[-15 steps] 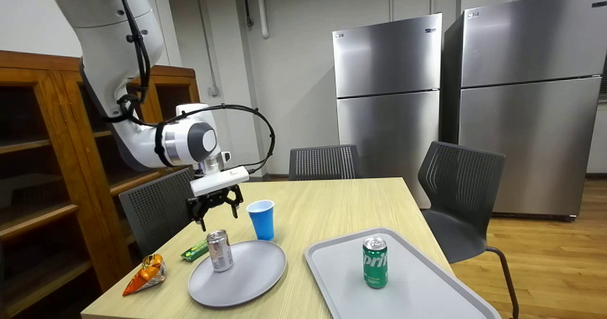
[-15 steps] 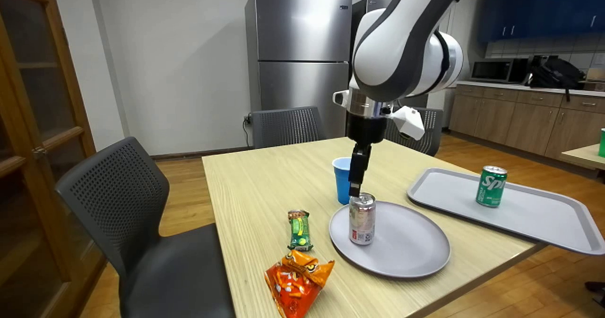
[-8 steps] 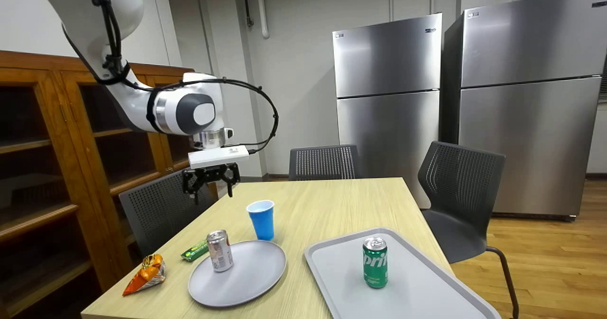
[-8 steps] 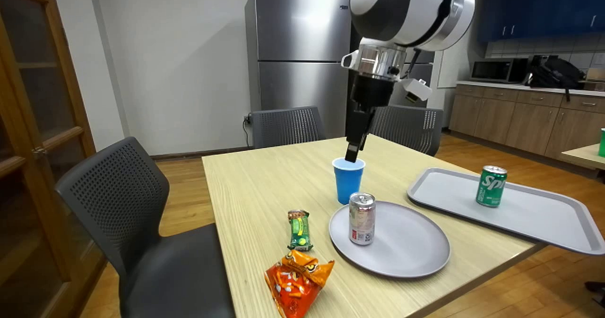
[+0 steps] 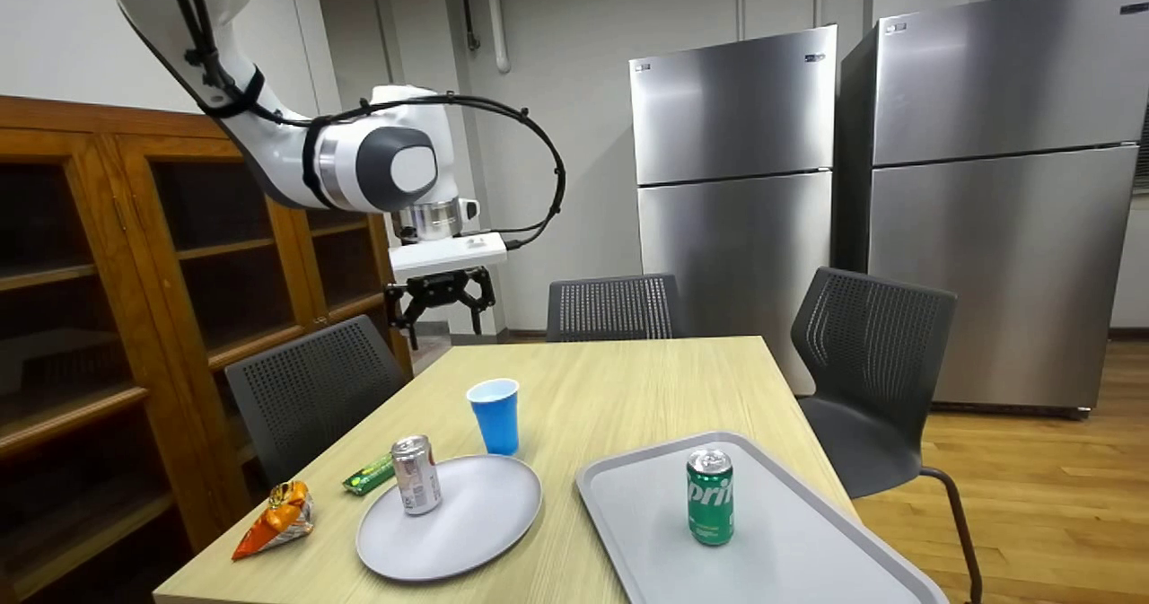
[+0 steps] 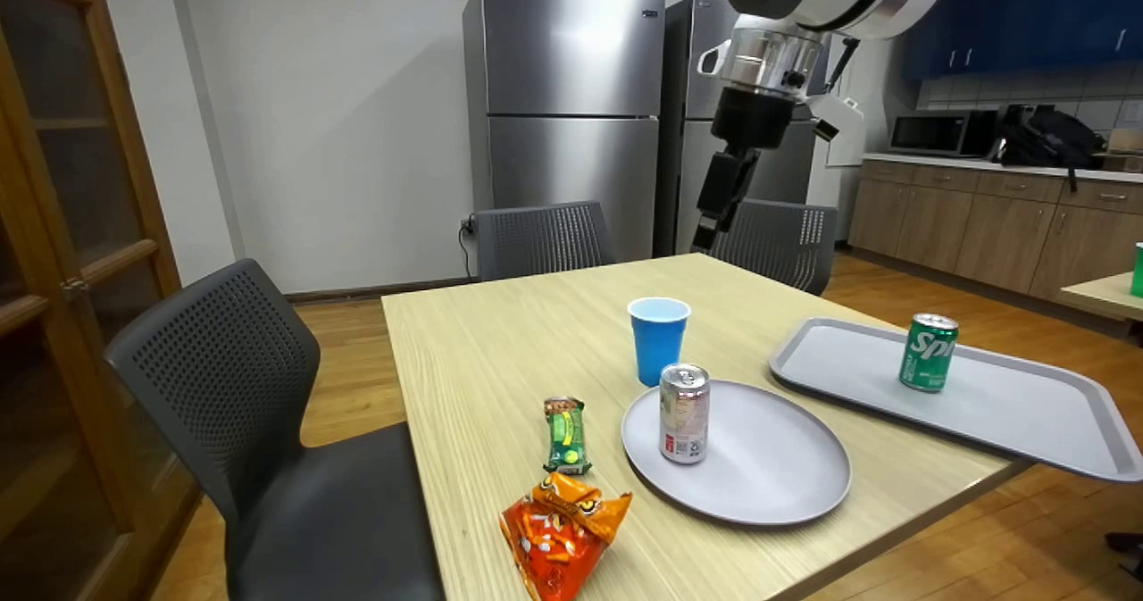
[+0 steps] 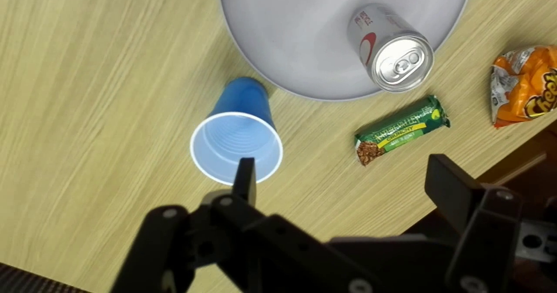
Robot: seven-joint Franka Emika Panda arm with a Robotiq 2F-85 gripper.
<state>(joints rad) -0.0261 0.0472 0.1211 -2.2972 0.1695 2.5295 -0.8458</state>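
One blue cup (image 7: 243, 103) sits nearest the gripper (image 5: 446, 339): upright, just beside the round plate (image 6: 768, 458). Gripper hangs in the air well above the plate's height, on the cup's side; jaws spread wide, released. In both exterior views the cup shows lower than the gripper, between it and the plate. Wrist view has one finger (image 7: 244, 180) overlapping the cup's rim, but the exterior views put a clear gap there. Can't quite tell if the cup's base touches the plate rim; angles are poor. On the plate: silver can (image 6: 684, 418), upright, near the edge. Green snack bar (image 7: 400, 129) lies just beside the plate; orange chip bag (image 6: 563, 538) is near too, farther out than the bar. Gray tray (image 5: 628, 496) sits near the plate, opposite side from the bag, with a green can (image 6: 929, 353) upright on it.
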